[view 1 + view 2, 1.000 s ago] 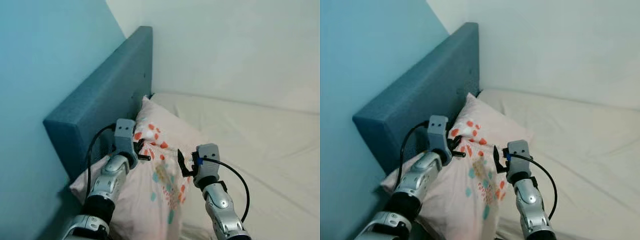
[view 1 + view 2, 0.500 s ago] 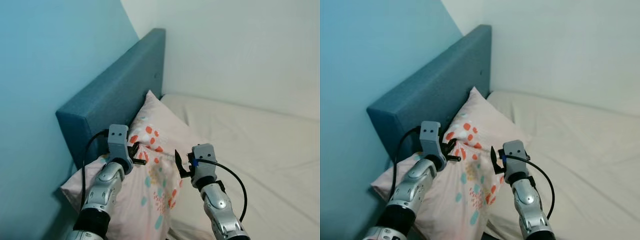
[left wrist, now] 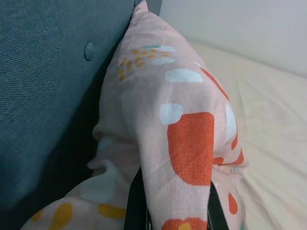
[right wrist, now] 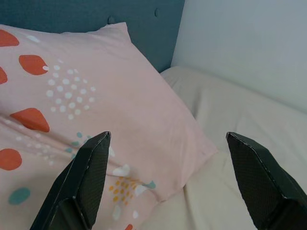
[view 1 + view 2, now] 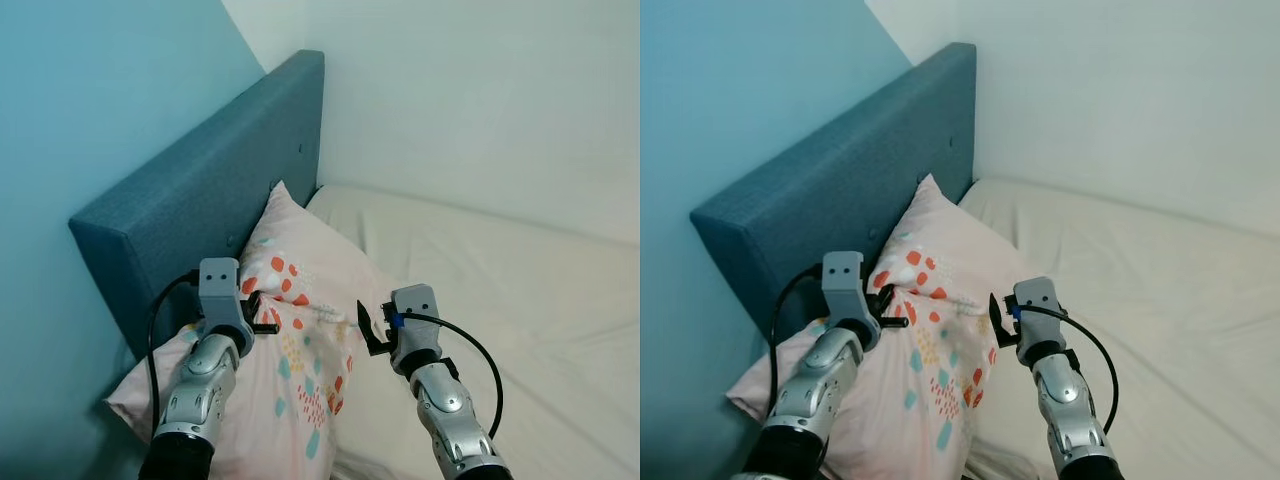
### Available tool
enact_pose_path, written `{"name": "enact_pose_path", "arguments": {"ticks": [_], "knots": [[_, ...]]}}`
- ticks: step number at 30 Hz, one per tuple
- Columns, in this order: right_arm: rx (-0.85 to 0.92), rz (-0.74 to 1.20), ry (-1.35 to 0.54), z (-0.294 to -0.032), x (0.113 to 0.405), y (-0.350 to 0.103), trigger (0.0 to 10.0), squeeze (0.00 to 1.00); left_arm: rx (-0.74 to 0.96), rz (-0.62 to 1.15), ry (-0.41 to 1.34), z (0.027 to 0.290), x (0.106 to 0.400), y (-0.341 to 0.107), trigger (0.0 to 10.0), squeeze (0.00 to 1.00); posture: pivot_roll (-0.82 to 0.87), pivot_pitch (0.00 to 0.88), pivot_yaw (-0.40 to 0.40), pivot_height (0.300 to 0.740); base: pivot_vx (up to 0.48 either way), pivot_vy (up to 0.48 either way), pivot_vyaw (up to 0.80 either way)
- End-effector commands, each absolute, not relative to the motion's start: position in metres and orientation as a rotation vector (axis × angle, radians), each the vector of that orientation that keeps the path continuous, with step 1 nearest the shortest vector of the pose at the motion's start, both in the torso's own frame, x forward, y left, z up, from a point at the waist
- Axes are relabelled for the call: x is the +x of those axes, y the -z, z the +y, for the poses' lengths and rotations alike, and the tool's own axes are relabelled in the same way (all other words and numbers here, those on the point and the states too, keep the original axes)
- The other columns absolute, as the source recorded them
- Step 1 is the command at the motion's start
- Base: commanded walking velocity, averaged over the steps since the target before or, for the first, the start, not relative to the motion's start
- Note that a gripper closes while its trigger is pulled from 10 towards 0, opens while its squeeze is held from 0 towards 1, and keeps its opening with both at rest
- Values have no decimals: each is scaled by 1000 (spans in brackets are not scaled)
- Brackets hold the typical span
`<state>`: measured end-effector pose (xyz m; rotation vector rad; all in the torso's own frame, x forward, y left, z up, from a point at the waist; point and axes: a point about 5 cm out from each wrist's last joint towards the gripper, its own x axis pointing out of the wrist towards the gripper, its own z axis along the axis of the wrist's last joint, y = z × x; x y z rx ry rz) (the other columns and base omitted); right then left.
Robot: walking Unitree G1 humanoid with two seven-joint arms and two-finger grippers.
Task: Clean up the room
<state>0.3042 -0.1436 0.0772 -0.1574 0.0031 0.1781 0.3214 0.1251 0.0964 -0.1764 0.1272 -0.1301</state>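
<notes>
The left gripper [image 3: 170,215] pinches a fold of the pink pillow [image 5: 300,330] against the headboard [image 5: 200,200]. The right wrist view shows the right gripper [image 4: 168,177] spread wide, hovering above the pillow's edge and the mattress [image 5: 500,270].

The pillow [image 5: 300,340] is pale pink, printed with orange-red blobs, teal and white patches, yellow dots and white speckles. The headboard [image 5: 210,190] is dark teal fabric, the bed sheet [image 5: 520,290] cream, the wall [image 5: 480,90] off-white, and the side wall [image 5: 80,110] bright turquoise.

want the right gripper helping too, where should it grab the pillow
Probably the pillow's loose edge on the mattress side, coming from the robot's right. The open right gripper faces it; the left gripper already pinches a raised fold near the headboard.
</notes>
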Motion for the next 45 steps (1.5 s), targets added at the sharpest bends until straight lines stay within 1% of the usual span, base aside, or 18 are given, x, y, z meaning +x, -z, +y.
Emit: {"name": "enact_pose_path", "arguments": {"ticks": [1,4,6,21,32,34,45], "knots": [[-150,22,-178,-145,303,-74,10000,0,-163,82,125,131,322,-106,10000,0,0,19,-67,740,0,480,0],[-150,24,-179,-145,303,-74,10000,0,-160,80,125,131,321,-106,10000,0,-1,20,-66,740,0,480,0],[-149,27,-179,-145,302,-74,10000,0,-139,77,125,131,320,-108,10000,0,-2,21,-66,740,0,0,0],[-138,37,-173,-145,298,-70,10000,0,-126,65,149,128,316,-110,10000,0,0,27,-60,740,0,0,0],[-133,36,-167,-145,297,-70,10000,0,-142,74,139,125,317,-110,10000,0,-3,26,-57,740,0,-480,0],[-133,38,-167,-146,297,-70,10000,0,-163,108,106,129,318,-107,10000,0,-2,29,-61,740,0,0,0],[-137,39,-175,-146,297,-70,10000,0,-168,110,105,132,316,-106,10000,0,-4,22,-63,740,0,0,0]]}}
